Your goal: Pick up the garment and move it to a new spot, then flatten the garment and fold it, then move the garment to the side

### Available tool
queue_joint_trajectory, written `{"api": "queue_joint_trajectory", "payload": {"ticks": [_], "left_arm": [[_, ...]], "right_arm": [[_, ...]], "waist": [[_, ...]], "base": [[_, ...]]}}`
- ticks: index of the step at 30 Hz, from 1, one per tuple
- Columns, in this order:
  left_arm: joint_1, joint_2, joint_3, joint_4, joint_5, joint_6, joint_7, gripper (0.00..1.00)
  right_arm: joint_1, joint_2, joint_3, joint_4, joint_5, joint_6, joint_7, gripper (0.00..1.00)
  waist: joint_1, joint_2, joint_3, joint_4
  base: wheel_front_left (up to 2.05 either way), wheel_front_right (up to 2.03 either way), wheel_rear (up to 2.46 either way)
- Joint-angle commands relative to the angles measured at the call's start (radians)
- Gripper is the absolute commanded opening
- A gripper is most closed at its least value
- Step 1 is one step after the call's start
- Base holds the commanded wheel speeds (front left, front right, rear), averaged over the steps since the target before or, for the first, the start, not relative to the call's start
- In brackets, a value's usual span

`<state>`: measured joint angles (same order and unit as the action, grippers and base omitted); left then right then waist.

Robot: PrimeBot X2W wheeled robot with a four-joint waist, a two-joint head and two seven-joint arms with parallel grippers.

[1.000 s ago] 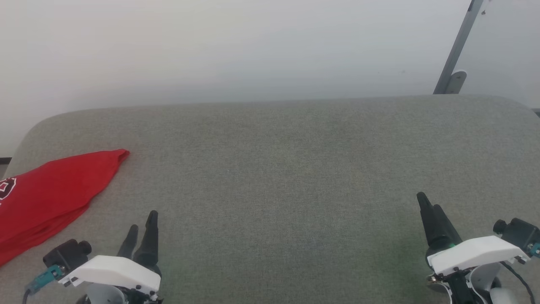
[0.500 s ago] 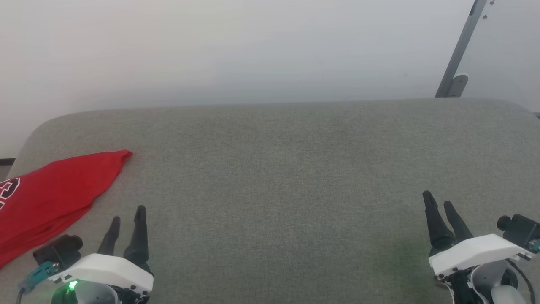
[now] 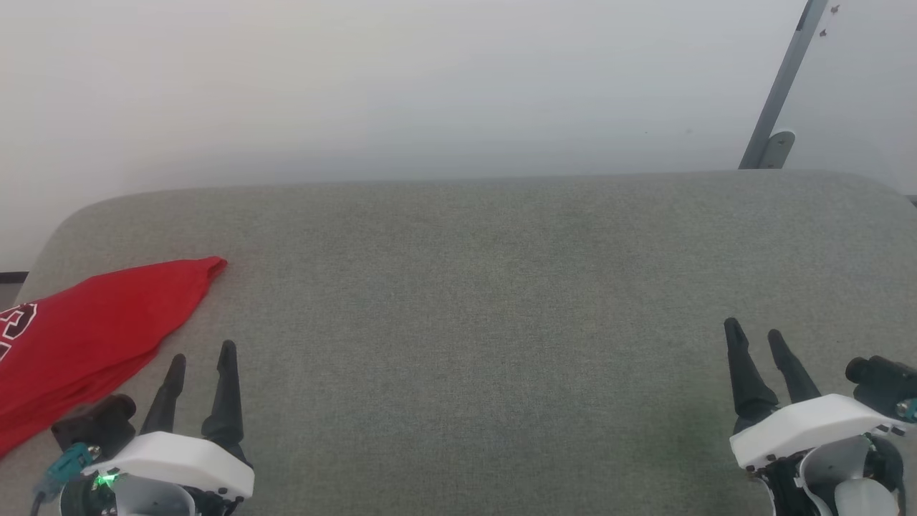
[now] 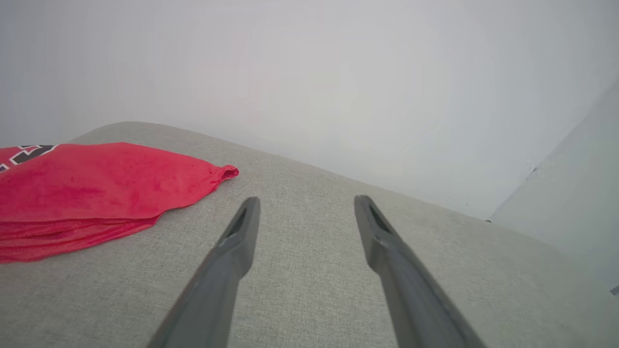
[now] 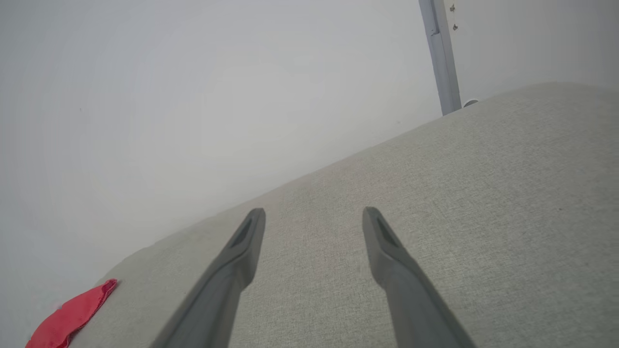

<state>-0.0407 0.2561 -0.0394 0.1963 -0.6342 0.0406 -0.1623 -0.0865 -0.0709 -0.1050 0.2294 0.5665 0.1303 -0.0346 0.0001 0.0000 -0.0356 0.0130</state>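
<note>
The folded red garment [image 3: 86, 337] lies at the left edge of the grey fabric table [image 3: 487, 287], a bit of dark white-outlined lettering showing at its left end. In the left wrist view the garment [image 4: 87, 188] sits to the left of my fingers, apart from them. My left gripper [image 3: 201, 355] hovers open at the lower left, just right of the garment, with nothing between its fingers [image 4: 242, 232]. At the lower right my right gripper [image 3: 755, 332] stands open and empty over bare fabric. A red corner of the garment [image 5: 72, 316] shows far left in the right wrist view.
A white wall rises behind the table's rounded far edge. A grey metal post [image 3: 781, 86] with a bracket stands at the back right. Bare grey fabric spans the table from the garment across to the right gripper.
Both grippers have risen slightly and turned so their spread fingers show side by side. The head camera has tipped a little. The garment lies unmoved.
</note>
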Motion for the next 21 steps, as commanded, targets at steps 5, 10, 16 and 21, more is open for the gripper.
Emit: {"api": "queue_joint_trajectory", "payload": {"ticks": [5,10,16,21], "left_arm": [[0.01,0.008,0.006,-0.016,0.066,-0.01,-0.02,1.0],[0.014,0.005,0.015,-0.025,0.106,-0.012,-0.031,1.0],[0.024,0.006,0.022,-0.031,0.156,-0.017,-0.046,1.0],[0.028,0.007,0.027,-0.037,0.196,-0.02,-0.055,1.0]], "right_arm": [[-0.006,-0.011,-0.005,-0.018,-0.07,0.0,-0.023,1.0],[-0.005,-0.015,-0.003,-0.022,-0.118,0.001,-0.035,1.0],[-0.002,-0.017,-0.001,-0.025,-0.174,0.001,-0.05,1.0],[-0.004,-0.018,0.003,-0.026,-0.219,0.001,-0.06,1.0]], "waist": [[-0.0001,0.0,-0.002,0.0],[-0.0001,0.0,-0.004,0.001],[-0.0001,0.0,-0.006,0.003],[-0.0001,0.0,-0.008,0.004]], "base": [[0.0,0.0,0.0],[0.0,0.0,0.0],[0.0,0.0,0.0],[0.0,0.0,0.0]]}}
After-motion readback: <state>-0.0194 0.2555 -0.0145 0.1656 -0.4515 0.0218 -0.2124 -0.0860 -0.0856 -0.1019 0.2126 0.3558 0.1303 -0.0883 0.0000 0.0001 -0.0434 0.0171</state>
